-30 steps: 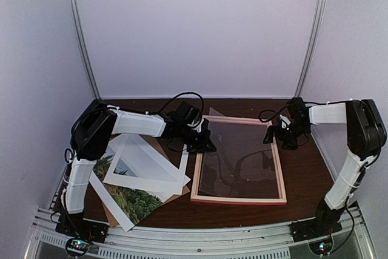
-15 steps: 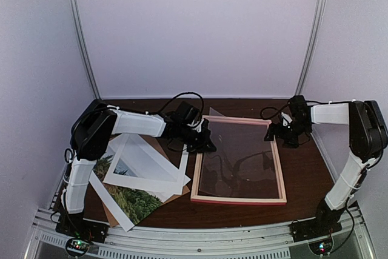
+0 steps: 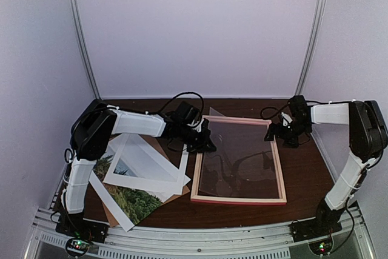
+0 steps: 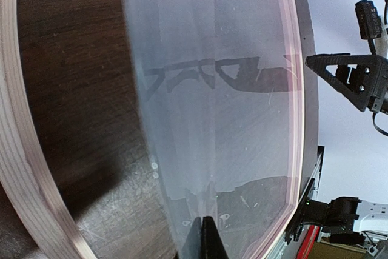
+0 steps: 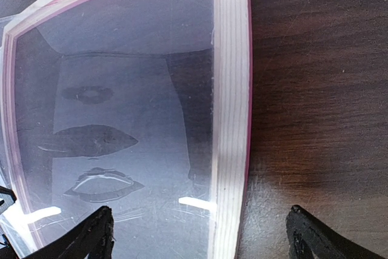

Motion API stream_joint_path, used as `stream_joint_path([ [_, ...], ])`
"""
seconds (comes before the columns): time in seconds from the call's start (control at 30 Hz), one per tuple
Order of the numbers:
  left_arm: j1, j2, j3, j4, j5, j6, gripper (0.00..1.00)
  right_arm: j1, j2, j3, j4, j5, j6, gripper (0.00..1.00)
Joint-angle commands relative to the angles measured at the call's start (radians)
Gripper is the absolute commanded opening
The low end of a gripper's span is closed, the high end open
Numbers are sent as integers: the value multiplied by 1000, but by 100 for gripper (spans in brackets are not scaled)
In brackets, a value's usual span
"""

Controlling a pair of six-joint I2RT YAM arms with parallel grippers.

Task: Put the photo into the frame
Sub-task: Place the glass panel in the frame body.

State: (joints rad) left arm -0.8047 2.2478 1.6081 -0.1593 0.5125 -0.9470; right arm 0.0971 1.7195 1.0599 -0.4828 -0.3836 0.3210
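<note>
Little has moved in the last second. The right gripper [image 3: 280,136] has nudged a touch toward the back right corner of the frame [image 3: 239,200] and now holds there. Its jaws are spread wide on either side of the wooden right rail, gripping nothing. The left gripper [image 3: 205,142] hasn't budged. It's pinched shut at the frame's left side, apparently on the edge of the clear pane [image 4: 212,119], which sits skewed with one corner poking past the far rail. The photo [image 3: 130,201] lies well off to the left, under the white mat [image 3: 151,163] on the brown board [image 3: 174,193]. I'd say they're sorting out the pane first; the photo's turn hasn't come.
</note>
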Motion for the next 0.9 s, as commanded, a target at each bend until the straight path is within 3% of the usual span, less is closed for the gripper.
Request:
stream_joint_path([
  [0.0, 2, -57, -7, -4, 17, 25, 0, 3, -24, 20, -4, 26, 3, 98],
  [0.87, 0, -65, -31, 11, 17, 22, 0, 4, -35, -7, 6, 29, 8, 98],
])
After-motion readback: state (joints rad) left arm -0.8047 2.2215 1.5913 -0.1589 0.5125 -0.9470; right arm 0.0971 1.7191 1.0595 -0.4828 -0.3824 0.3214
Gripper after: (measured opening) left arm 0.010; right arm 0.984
